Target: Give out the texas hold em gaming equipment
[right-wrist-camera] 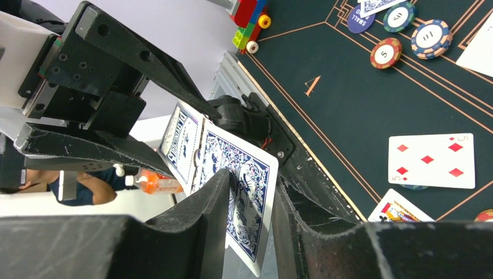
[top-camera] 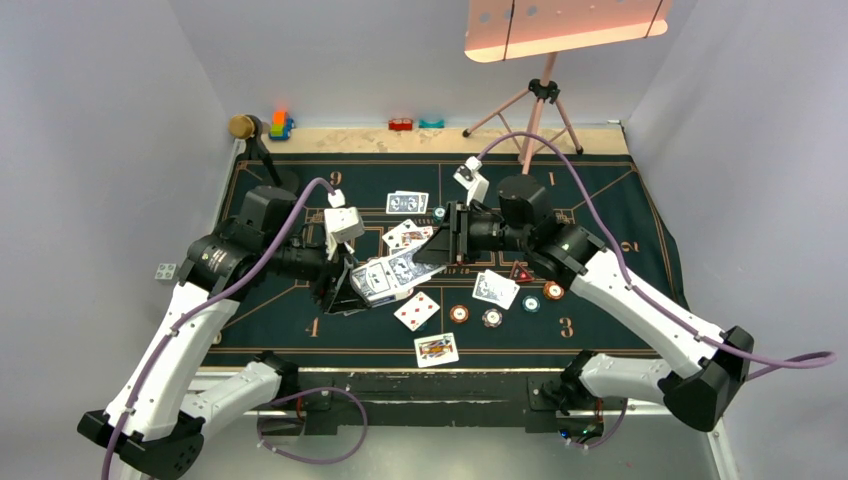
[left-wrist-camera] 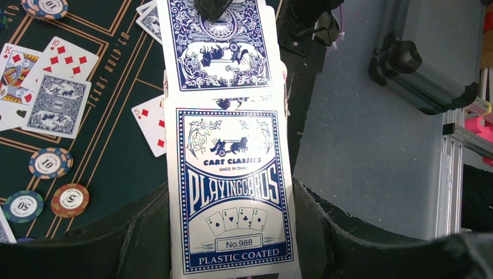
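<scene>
My left gripper (top-camera: pixel 345 290) is shut on a blue-and-white playing-card box (left-wrist-camera: pixel 232 192), held above the mat's near left part. A blue-backed card (left-wrist-camera: pixel 215 46) sticks out of the box's far end. My right gripper (top-camera: pixel 440 245) is shut on that card (right-wrist-camera: pixel 250 192), next to the box (right-wrist-camera: pixel 181 142). Several cards lie on the green mat (top-camera: pixel 600 200), among them a five of diamonds (top-camera: pixel 417 311) and a face card (top-camera: pixel 437 349). Several chips (top-camera: pixel 459 314) sit in a row near a red triangle marker (top-camera: pixel 520 270). A dark-blue disc button (right-wrist-camera: pixel 360 20) lies by the chips (right-wrist-camera: pixel 386 52).
A tripod (top-camera: pixel 540 100) stands behind the mat under a lit panel (top-camera: pixel 560 25). A round brown-headed stand (top-camera: pixel 245 127) and toy blocks (top-camera: pixel 280 125) sit at the back left. More blocks (top-camera: pixel 402 124) line the back edge. A white die (top-camera: pixel 165 270) lies left of the mat.
</scene>
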{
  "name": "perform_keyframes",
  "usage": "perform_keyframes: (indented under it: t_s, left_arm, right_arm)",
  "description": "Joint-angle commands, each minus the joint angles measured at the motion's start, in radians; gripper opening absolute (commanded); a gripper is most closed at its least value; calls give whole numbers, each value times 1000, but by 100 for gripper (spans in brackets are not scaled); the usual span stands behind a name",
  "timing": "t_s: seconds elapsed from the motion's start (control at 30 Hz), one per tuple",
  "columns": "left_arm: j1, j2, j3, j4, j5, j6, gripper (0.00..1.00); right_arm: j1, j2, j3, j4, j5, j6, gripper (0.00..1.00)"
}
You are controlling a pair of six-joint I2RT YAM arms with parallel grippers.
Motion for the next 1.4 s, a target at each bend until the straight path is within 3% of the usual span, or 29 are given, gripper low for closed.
perform_keyframes:
  t_s: [0.0, 0.33, 0.67, 0.9, 1.23, 1.37]
  left_arm:
    - [4, -9, 42, 37, 32, -7, 0]
    - [4, -13, 40, 33, 29, -4, 0]
    - [4, -12, 38, 33, 34, -3, 0]
    - [5, -14, 35, 30, 32, -2, 0]
    - [5, -23, 25, 25, 32, 4, 0]
    - [5, -29, 16, 15, 37, 13, 0]
  right_arm:
    - [1, -32, 60, -40, 51, -38, 34]
    - [1, -27, 123, -105, 115, -86, 16]
    - [0, -31, 164, -122, 112, -99, 10]
    - [-2, -65, 182, -70, 86, -59, 0]
    - [-71, -57, 205, 26, -21, 21, 0]
    - [-159, -54, 205, 47, -25, 24, 0]
